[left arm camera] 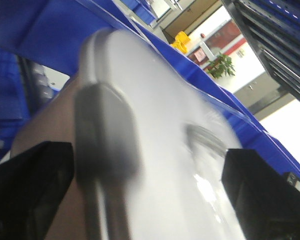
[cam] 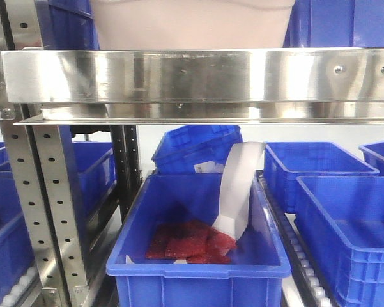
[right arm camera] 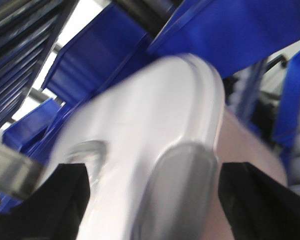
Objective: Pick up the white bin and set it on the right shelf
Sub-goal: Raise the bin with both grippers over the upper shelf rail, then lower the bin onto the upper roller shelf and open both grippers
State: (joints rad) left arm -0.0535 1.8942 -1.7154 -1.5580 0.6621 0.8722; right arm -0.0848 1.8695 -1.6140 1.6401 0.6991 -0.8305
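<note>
The white bin (cam: 192,22) was sitting at the top of the front view, and only its lower pinkish body showed above the broad steel front rail of the right shelf (cam: 198,75). It stood behind the rail, nearer to the left end of it than to the right, with blue crates (cam: 342,22) just beside it on the same level. Whether its bottom really rested on the shelf or was held slightly above it could not be told, because the rail hid the contact.

In the left wrist view the glossy white lid filled the frame, blurred, and the bin's grey side latch was close to the camera. The left gripper (left arm camera: 150,200) showed only as two dark fingers (left arm camera: 30,190) at the lower corners of the picture, standing on both sides of the bin's end. The right gripper (right arm camera: 154,200) looked the same in its own view, with a dark finger at each lower corner. The jaws of both claws were wide apart around the bin, but if they pressed on it or stood free could not be told.

Under the shelf, a blue crate (cam: 198,256) with red packets (cam: 188,242) and a white strip (cam: 238,188) stood near the front edge of the lower level.

By judgement, the task was far along: the bin was grabbed and brought to the shelf level. What probably remained was to set it fully down, release it and draw both arms away.
</note>
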